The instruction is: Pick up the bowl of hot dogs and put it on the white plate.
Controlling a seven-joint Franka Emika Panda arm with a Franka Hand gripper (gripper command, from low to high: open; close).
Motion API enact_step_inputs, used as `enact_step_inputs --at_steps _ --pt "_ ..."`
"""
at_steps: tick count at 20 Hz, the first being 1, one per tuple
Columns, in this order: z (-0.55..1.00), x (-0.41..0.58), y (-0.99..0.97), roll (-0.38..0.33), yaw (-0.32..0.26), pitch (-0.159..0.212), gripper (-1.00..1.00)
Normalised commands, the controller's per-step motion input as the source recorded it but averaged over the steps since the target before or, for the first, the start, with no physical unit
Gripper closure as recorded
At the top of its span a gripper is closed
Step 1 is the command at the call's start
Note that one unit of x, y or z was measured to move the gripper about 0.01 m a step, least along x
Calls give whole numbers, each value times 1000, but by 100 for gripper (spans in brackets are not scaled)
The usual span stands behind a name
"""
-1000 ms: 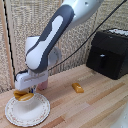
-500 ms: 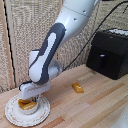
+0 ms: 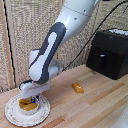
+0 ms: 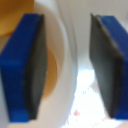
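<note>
Sitting on the white plate point(image 3: 12, 116) at the exterior view's left was the hot dog bowl point(image 3: 28, 106), hot dogs point(image 3: 25, 103) inside. My gripper point(image 3: 33, 101) straddled its rim, fingers point(image 4: 26, 67) apart. An orange block point(image 3: 77, 87) lay farther right, near a black box point(image 3: 109, 52).

White plate point(image 3: 12, 116) with faint patterned rim, yellow-orange hot dogs point(image 3: 26, 103), blue jaws.

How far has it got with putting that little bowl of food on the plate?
Nearly finished. The hot dog bowl already sits on the white plate, so the carrying looks done. In hand: letting go. The wrist view shows the fingers standing apart either side of the bowl's rim. Left: lifting the gripper clear.
</note>
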Motion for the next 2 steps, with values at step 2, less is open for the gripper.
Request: enact_step_inputs --at_steps 2 --pt "483 103 -70 47 -16 44 -100"
